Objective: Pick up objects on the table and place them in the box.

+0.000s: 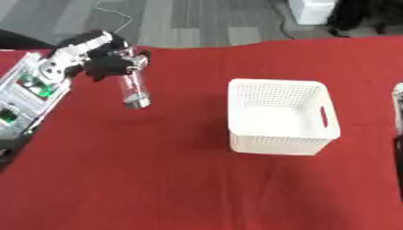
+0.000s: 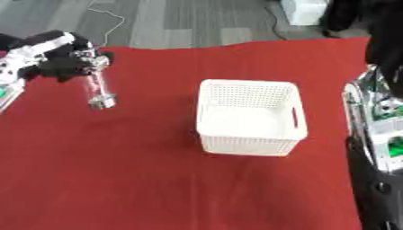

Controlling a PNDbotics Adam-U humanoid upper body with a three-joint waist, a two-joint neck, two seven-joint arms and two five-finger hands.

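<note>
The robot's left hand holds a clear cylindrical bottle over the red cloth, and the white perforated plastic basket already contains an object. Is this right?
Not quite. In the left eye view, the white perforated plastic basket is empty. The left hand does hold the clear cylindrical bottle over the red cloth.

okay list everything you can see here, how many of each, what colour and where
bottle: one, clear with a silvery end, held above the cloth at far left
basket: one, white, perforated, looks empty, right of centre
tablecloth: one, red, covering the table
white object: one, on the grey floor beyond the table
left hand: black, curled round the bottle's upper end
right arm: silver and black, at the right edge; its hand is partly in view
</note>
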